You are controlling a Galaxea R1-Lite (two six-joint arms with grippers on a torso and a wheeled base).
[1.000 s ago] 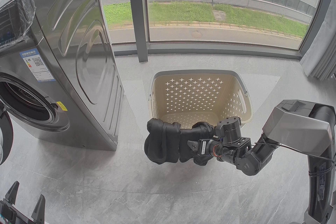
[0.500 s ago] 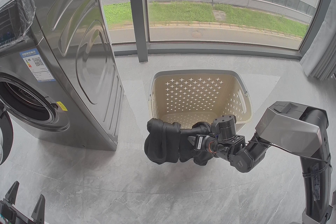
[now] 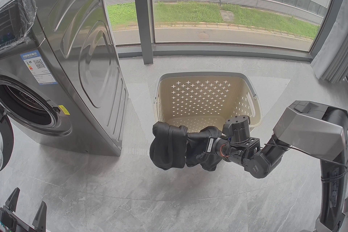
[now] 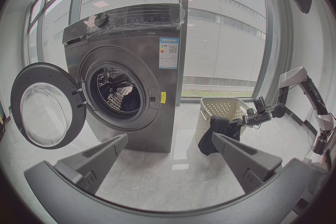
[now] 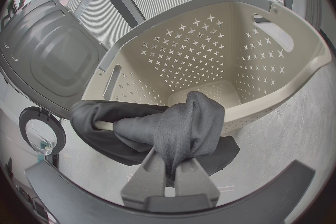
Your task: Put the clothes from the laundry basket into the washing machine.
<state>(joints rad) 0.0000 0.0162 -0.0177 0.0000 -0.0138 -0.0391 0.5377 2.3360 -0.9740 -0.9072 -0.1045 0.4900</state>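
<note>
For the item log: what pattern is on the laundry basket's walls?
Rows of small star cut-outs in the cream laundry basket, clearest in the right wrist view.

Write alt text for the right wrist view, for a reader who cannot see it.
The right pincer is shut on a bunched dark grey cloth garment draped over the near rim of a cream plastic laundry basket with star-shaped holes. A grey metal washing machine stands beside the basket, its round door open.

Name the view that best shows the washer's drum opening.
Left wrist view: the washing machine faces it, door open, whole drum opening visible. The head view crops the opening at its edge; the right wrist view shows its side and door.
</note>
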